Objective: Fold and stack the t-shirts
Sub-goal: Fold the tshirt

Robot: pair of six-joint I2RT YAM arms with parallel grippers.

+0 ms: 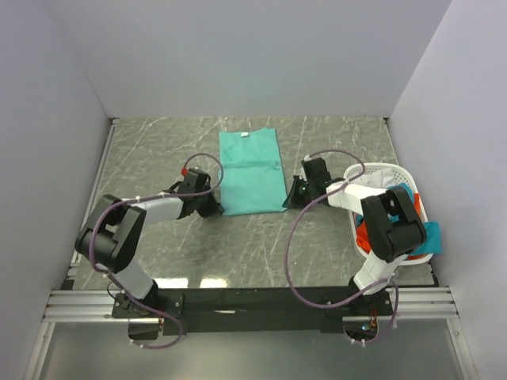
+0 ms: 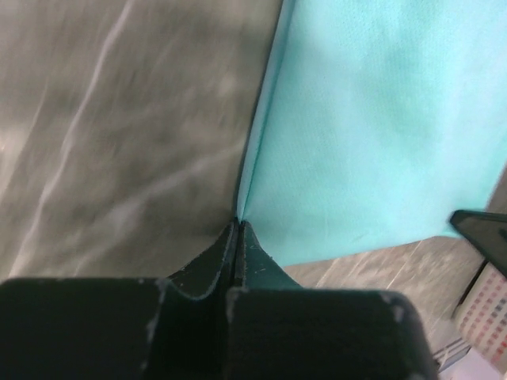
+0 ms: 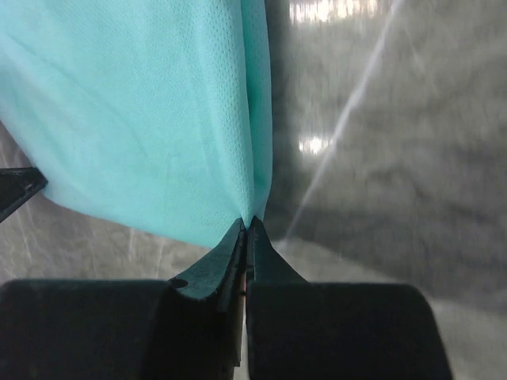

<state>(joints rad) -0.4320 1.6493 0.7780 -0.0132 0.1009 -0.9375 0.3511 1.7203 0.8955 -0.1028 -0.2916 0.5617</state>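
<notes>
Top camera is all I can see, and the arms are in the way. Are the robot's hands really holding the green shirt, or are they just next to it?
Observer: Really holding. The left wrist camera shows the left gripper shut on the teal t-shirt, pinching the edge at its near corner.
Operator: And the other hand?
Observer: The right gripper is shut too, on the other near corner, where the cloth gathers into a crease.
Operator: Did they grab a big bunch?
Observer: No. Each one pinches only the very corner of the cloth.
</notes>
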